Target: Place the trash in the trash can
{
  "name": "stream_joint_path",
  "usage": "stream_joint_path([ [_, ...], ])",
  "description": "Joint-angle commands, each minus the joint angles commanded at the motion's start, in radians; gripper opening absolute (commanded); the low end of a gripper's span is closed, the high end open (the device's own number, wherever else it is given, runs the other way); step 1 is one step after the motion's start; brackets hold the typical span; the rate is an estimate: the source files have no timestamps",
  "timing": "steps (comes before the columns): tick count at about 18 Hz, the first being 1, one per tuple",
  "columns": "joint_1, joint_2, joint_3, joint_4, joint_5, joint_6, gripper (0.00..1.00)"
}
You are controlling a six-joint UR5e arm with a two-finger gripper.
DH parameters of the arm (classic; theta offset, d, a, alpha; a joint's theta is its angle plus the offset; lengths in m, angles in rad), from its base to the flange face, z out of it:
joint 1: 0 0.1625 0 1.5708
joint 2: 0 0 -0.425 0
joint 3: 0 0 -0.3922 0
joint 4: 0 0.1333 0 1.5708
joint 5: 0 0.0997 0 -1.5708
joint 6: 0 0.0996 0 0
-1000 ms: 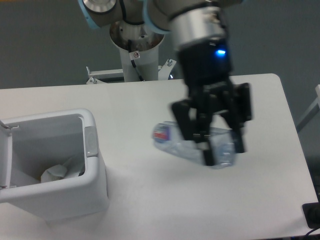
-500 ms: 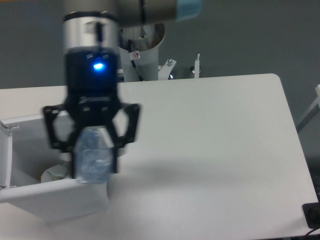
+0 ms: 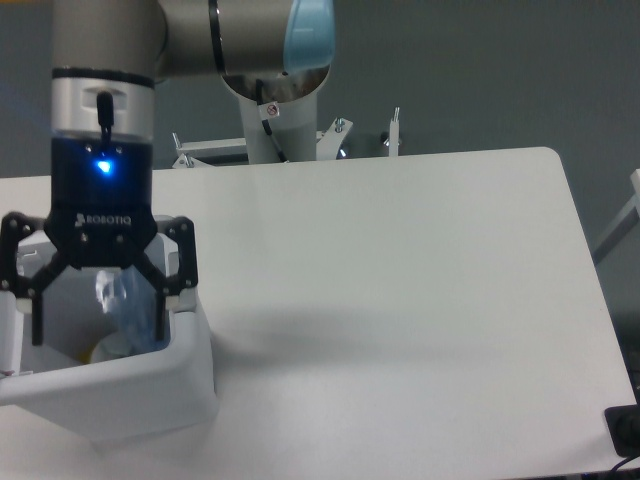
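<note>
The white trash can (image 3: 130,395) stands at the table's front left with its lid (image 3: 8,335) swung open to the left. My gripper (image 3: 98,328) hangs straight over the bin's mouth, fingers spread wide and still above the rim. The crushed clear plastic bottle (image 3: 122,300) sits between the fingers, touching neither, partly below the rim inside the bin. A pale scrap at the bin's bottom (image 3: 103,350) may be the paper tissue; most of it is hidden by the bottle and the gripper.
The robot's base column (image 3: 275,125) rises behind the table's back edge, with metal brackets (image 3: 392,130) beside it. The white table (image 3: 400,300) stretches to the right. A dark object (image 3: 625,430) sits off the front right corner.
The gripper carried the bottle from the table's middle leftward to over the bin, then spread its fingers; the bottle is now loose and lower in the bin.
</note>
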Motion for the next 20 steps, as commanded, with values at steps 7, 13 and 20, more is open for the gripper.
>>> stream_joint_path([
  [7,0.267,0.011,-0.098,-0.021,0.124,0.174,1.0],
  [13,0.393,0.093,-0.104,-0.32,0.218,0.678,1.0],
  [20,0.449,0.207,-0.184,-0.583,0.253,1.092,1.0],
])
